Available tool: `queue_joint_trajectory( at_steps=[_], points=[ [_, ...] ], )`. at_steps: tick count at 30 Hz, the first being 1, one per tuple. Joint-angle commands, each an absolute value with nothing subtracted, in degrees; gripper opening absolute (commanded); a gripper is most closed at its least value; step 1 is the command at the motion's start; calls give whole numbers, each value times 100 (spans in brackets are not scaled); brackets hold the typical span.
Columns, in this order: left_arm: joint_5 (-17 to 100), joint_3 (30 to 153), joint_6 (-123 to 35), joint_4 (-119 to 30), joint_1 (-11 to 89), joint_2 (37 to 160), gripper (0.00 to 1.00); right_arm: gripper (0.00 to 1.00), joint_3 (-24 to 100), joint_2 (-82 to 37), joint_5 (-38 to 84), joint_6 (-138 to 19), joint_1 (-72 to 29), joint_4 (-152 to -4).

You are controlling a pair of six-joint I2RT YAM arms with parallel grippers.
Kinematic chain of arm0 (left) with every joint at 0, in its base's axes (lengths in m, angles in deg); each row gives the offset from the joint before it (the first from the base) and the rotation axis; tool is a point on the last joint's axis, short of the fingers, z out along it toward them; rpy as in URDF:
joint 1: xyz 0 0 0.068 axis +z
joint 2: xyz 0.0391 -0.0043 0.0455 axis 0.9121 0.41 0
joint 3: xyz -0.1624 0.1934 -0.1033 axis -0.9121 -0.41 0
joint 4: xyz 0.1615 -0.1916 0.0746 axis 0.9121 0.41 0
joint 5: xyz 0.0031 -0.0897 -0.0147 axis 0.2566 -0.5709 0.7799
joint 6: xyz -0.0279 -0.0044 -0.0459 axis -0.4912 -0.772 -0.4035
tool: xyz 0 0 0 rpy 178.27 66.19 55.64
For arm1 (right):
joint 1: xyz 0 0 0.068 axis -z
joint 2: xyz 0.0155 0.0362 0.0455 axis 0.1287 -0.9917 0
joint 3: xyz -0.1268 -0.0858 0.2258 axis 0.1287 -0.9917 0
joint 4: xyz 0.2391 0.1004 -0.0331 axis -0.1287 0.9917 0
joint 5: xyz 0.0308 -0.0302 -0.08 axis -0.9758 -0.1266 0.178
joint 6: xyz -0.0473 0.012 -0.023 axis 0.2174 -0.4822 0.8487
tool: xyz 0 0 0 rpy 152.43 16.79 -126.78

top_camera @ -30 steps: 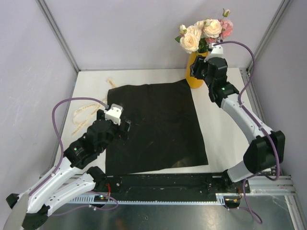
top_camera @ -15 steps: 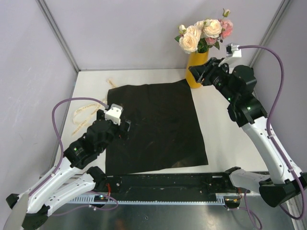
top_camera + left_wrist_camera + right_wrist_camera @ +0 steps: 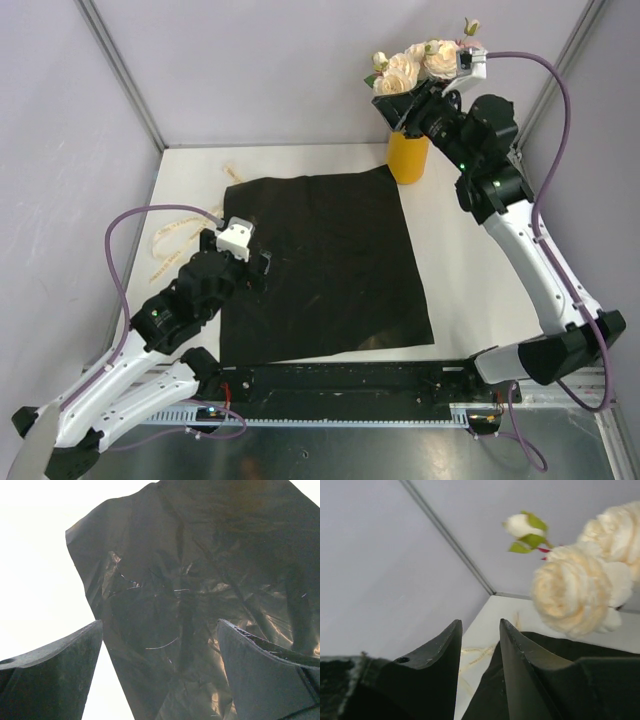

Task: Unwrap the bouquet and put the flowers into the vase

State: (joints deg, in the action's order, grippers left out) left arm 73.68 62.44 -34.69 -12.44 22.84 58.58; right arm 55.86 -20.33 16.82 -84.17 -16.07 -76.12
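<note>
Pink and cream flowers [image 3: 405,70] stand in the mustard-yellow vase [image 3: 408,158] at the far right corner of the table [image 3: 470,290]. The black wrapping sheet [image 3: 320,260] lies spread flat across the table's middle, and the cream ribbon [image 3: 170,240] lies loose near the left edge. The right gripper [image 3: 480,625] hovers beside the blooms above the vase, its fingers a narrow gap apart with nothing between them. The left gripper [image 3: 160,630] hangs over the sheet's left edge, spread wide and empty. With unwrapping done and the stems in the vase, the task looks to be at its last step. The next move likely calls for the right arm to draw clear without snagging a bloom or tipping the tall, narrow vase. No brand, label or writing can be read.
</note>
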Motion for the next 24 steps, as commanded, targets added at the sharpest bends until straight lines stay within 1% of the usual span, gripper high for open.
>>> queue_joint_trajectory(
  at_steps=[1, 11, 15, 20, 24],
  points=[
    [7430, 6224, -3369, -1373, 2286, 5797, 100, 41, 5912, -2368, 2097, -8507, -1391, -7805],
    [7447, 6225, -3358, -1376, 2284, 5803, 99, 37, 5995, -2880, 2765, -8389, -813, -7498],
    [7453, 6223, -3358, -1372, 2288, 5821, 100, 37, 5929, -2893, 2743, -8468, -713, -7476],
    [7452, 6225, -3356, -1375, 2290, 5842, 100, 37, 5507, -2510, 2454, -8492, -722, -7635],
    [7451, 6229, -3356, -1373, 2284, 5850, 100, 39, 4883, -1860, 2365, -8456, -739, -7636]
  ],
)
